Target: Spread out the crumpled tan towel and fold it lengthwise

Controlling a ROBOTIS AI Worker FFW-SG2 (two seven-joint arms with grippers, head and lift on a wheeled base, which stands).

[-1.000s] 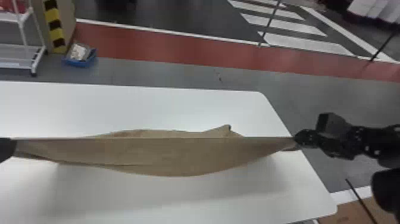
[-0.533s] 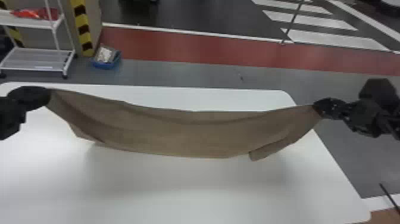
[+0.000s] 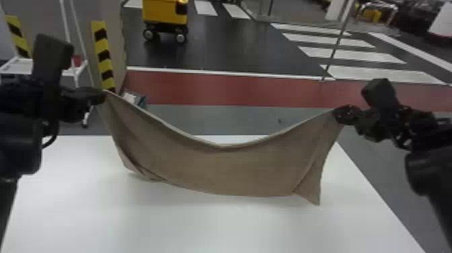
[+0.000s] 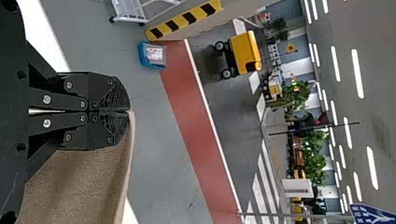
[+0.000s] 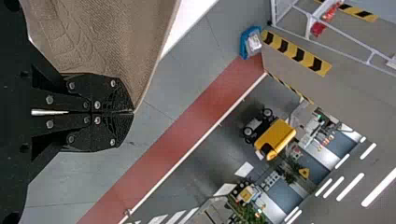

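Note:
In the head view the tan towel (image 3: 222, 171) hangs between both grippers above the white table, its top edge sagging in the middle and both lower corners folded or curled. My left gripper (image 3: 102, 94) holds its upper left corner, my right gripper (image 3: 336, 113) its upper right corner. Seen from the left wrist, the left gripper (image 4: 130, 111) is shut on the corner of the towel (image 4: 84, 182). The right wrist view has the right gripper (image 5: 133, 112) likewise shut on the corner of the towel (image 5: 102, 42).
Below the towel lies the white table (image 3: 201, 225). Beyond its far edge, on the floor, are a blue bin (image 4: 152, 55), a striped barrier (image 3: 102, 53) and a white rack (image 3: 79, 67). A yellow wheeled cart (image 3: 164, 13) stands farther back.
Both grippers have risen with the towel between them. Its top edge, nearly straight a second ago, now sags, and more of the cloth hangs down. The head view has tilted up.

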